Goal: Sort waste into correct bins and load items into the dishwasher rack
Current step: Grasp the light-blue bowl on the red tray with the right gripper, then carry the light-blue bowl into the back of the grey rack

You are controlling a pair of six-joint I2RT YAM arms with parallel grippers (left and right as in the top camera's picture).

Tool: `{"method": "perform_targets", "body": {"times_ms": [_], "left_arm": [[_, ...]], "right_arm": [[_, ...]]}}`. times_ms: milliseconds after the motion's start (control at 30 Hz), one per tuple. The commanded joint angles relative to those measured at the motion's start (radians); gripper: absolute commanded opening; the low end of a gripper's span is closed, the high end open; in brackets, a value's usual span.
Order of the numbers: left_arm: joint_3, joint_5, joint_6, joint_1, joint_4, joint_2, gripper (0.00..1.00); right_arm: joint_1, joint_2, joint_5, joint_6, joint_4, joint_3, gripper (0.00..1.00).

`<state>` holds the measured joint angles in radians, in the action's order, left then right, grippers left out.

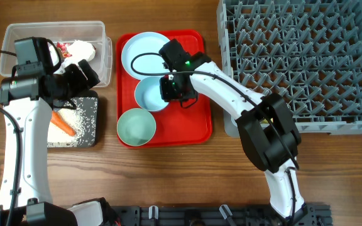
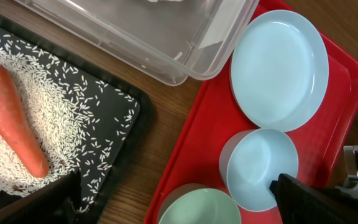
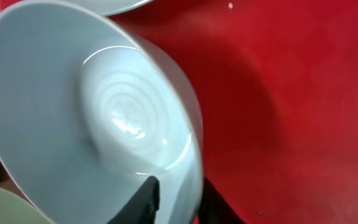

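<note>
A red tray (image 1: 200, 129) holds a light blue plate (image 1: 142, 51), a light blue bowl (image 1: 149, 94) and a pale green bowl (image 1: 136, 125). My right gripper (image 1: 176, 88) is closing on the blue bowl's right rim; in the right wrist view one finger is inside the bowl (image 3: 86, 118) and one outside (image 3: 179, 202). My left gripper (image 1: 80, 75) hovers open and empty over the black tray (image 1: 90, 125), which holds rice and a carrot (image 1: 62, 123). The left wrist view shows the carrot (image 2: 11, 118), plate (image 2: 278, 68), blue bowl (image 2: 260, 168) and green bowl (image 2: 197, 208).
A clear plastic bin (image 1: 17, 34) with wrappers stands at the back left, beside the red tray. A grey dishwasher rack (image 1: 307, 63) fills the right side of the wooden table.
</note>
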<state>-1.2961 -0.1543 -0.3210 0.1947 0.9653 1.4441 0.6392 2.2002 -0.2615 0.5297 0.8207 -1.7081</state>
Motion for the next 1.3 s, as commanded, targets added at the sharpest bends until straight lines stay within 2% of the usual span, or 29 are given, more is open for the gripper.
{"method": "perform_targets", "body": {"times_ms": [0, 100, 333, 633, 733, 867, 967, 1100, 1267], "left_arm": [[-0.005, -0.009, -0.009, 0.006, 0.001, 0.009, 1.00], [-0.005, -0.009, -0.009, 0.006, 0.001, 0.009, 1.00], [-0.005, -0.009, -0.009, 0.006, 0.001, 0.009, 1.00], [-0.005, -0.010, -0.009, 0.006, 0.001, 0.009, 1.00], [-0.005, -0.010, -0.009, 0.006, 0.001, 0.009, 1.00], [-0.005, -0.009, -0.009, 0.006, 0.001, 0.009, 1.00], [-0.005, -0.009, -0.009, 0.006, 0.001, 0.009, 1.00], [-0.005, -0.009, -0.009, 0.006, 0.001, 0.009, 1.00], [-0.005, -0.009, -0.009, 0.006, 0.001, 0.009, 1.00]], "right_arm": [[-0.002, 0.018, -0.002, 0.019, -0.005, 0.005, 0.19], [-0.002, 0.018, -0.002, 0.020, -0.005, 0.005, 0.04], [-0.027, -0.033, 0.009, -0.032, 0.024, 0.005, 0.04], [-0.126, -0.290, 0.226, -0.106, 0.042, 0.005, 0.04], [-0.153, -0.397, 0.420, -0.142, 0.029, 0.005, 0.04], [-0.157, -0.488, 0.939, -0.181, -0.040, 0.005, 0.04], [-0.161, -0.478, 1.216, -0.257, -0.138, 0.005, 0.04], [-0.188, -0.414, 1.364, -0.423, -0.311, 0.005, 0.04], [-0.228, -0.249, 1.450, -0.758, -0.571, 0.005, 0.04]]}}
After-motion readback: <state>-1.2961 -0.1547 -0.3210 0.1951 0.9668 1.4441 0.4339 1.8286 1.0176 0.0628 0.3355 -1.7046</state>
